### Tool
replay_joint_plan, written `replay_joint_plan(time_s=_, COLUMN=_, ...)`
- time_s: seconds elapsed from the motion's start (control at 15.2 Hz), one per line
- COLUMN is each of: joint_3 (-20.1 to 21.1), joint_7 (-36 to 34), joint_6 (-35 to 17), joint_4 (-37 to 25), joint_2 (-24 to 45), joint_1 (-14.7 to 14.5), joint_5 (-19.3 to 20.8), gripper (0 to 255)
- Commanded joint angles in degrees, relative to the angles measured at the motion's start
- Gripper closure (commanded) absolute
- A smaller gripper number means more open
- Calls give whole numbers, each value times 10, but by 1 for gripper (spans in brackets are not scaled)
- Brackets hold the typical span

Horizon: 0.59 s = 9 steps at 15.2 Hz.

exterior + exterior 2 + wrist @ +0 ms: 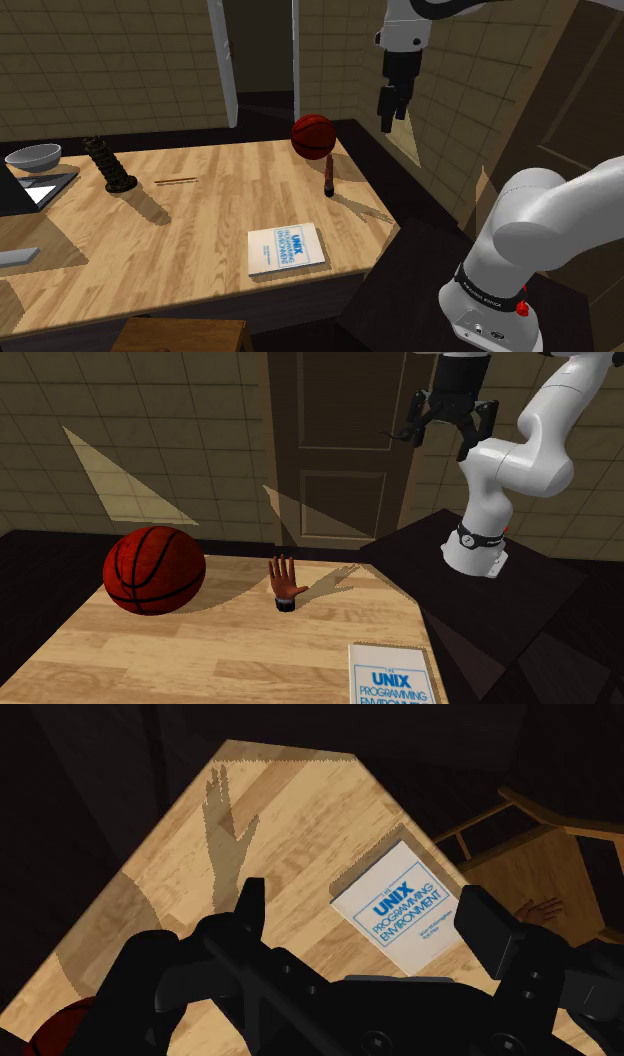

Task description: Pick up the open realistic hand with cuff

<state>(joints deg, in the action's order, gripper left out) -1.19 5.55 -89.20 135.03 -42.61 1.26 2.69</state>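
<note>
Second exterior view: hand with cuff (286, 584) is seen upright at frame centre, just right of the basketball (155, 570); gripper (443, 438) is parked upper right, fingers spread apart, nothing gripped.

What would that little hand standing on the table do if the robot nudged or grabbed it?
The hand stands upright on its narrow dark cuff, so a sideways nudge would probably topple it. It looks small beside the basketball, so it is likely light. Its splayed, uneven shape might let a grip slip.
</note>
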Motion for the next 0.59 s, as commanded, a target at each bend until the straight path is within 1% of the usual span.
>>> replay_joint_plan(time_s=0.0, joint_3=0, joint_7=0, joint_6=0, joint_4=0, joint_2=0, joint_1=0, joint_5=0, gripper=0)
replay_joint_plan(time_s=0.26, joint_3=34, joint_7=-99, joint_6=-85, joint_4=28, joint_2=48, joint_1=21, joint_5=-8, gripper=0)
replay_joint_plan(time_s=0.53, joint_3=64, joint_7=-197, joint_6=-167, joint_4=39, joint_2=113, joint_1=45, joint_5=-8, gripper=0)
